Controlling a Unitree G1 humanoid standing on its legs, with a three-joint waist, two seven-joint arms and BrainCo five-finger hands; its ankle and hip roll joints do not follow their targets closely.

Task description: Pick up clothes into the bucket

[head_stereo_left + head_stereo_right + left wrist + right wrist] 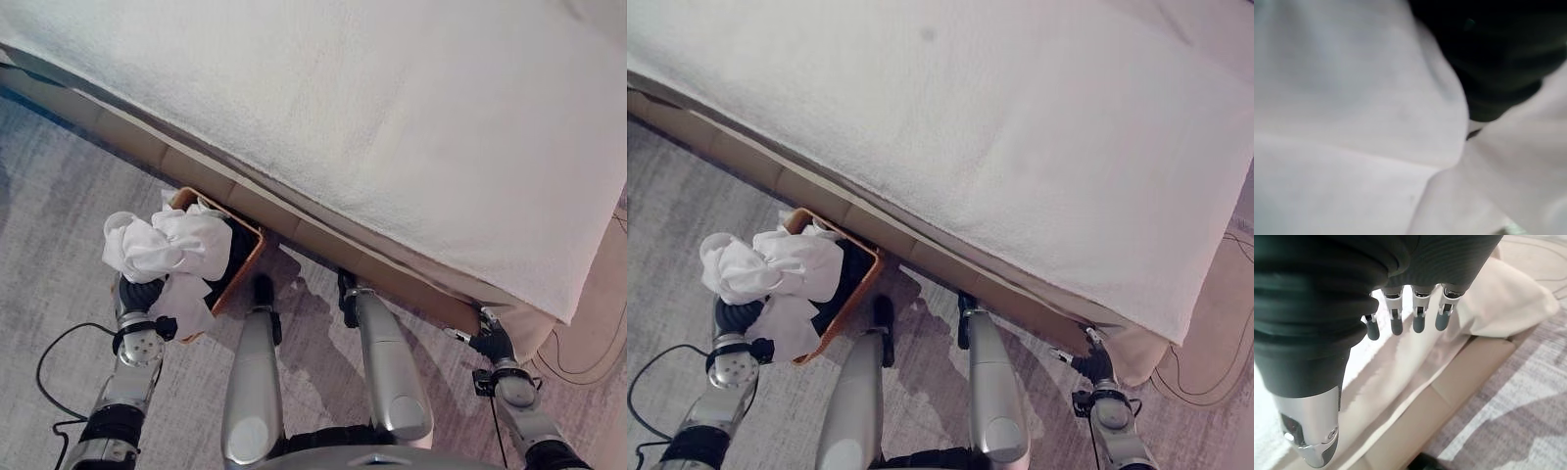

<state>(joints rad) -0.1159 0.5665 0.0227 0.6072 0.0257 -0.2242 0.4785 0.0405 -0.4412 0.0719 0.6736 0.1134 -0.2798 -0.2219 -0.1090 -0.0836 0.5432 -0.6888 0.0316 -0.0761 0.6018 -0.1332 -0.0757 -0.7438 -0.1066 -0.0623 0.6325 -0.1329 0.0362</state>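
Note:
A bunched white cloth (167, 245) sits on top of my left hand (137, 294), held up over the near left side of a brown basket (250, 257) on the floor. One end of the cloth hangs down outside the basket's near rim. Dark clothing (235, 253) lies inside the basket. In the left wrist view the white cloth (1352, 122) covers the fingers, beside the dark shape (1498, 58) of the hand. My right hand (1419, 320) hangs open and empty by the bed's corner (495, 343), fingers relaxed.
A wide bed with a white cover (392, 127) spans the far side, its beige base (196, 171) running right behind the basket. A cream sheet corner (1498, 298) hangs near my right hand. Grey patterned carpet (59, 196) lies to the left.

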